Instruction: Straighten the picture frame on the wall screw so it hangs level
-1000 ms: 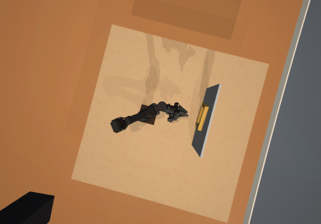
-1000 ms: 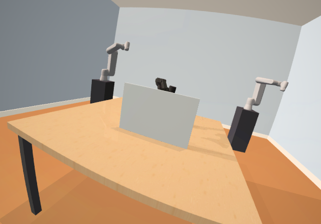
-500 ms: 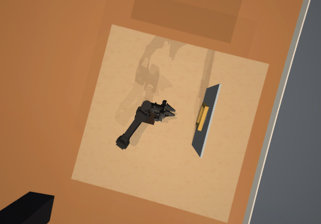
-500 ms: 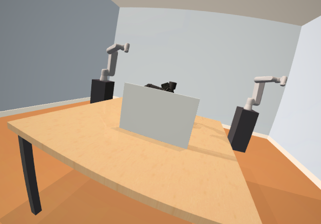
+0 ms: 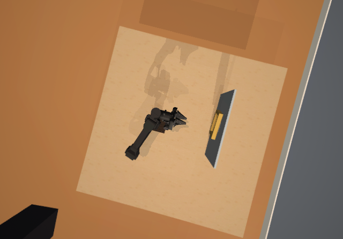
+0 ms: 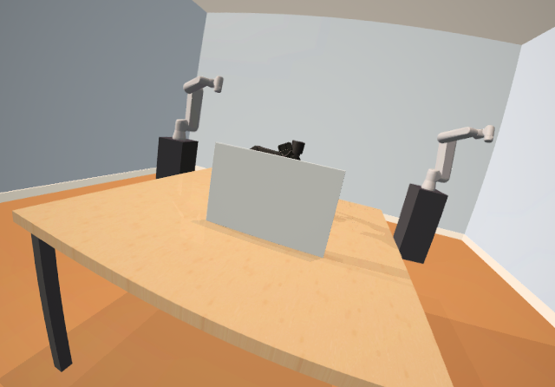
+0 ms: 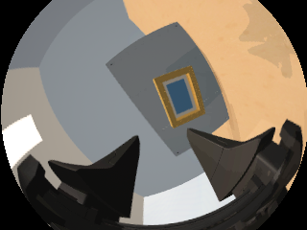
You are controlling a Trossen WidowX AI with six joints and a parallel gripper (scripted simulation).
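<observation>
Arm links (image 5: 142, 137) come first on the left as you look down from the top view, above the pale wooden table (image 5: 110, 175) (image 6: 134, 239). Next to the right, you have the gripper (image 5: 186, 120) (image 7: 163, 136) pointing at the upright panel (image 5: 227, 103) (image 6: 273, 199) (image 7: 139, 72), its jaws apart with nothing between them. Farther right, past a gap, your gold picture frame (image 5: 216, 127) (image 7: 165, 98) hangs on the panel's dark gray face, untouched by the fingers. Your wrist view shows its blue center and pale inner border, and its sides run askew to the panel's edges, so you have it hanging crooked.
</observation>
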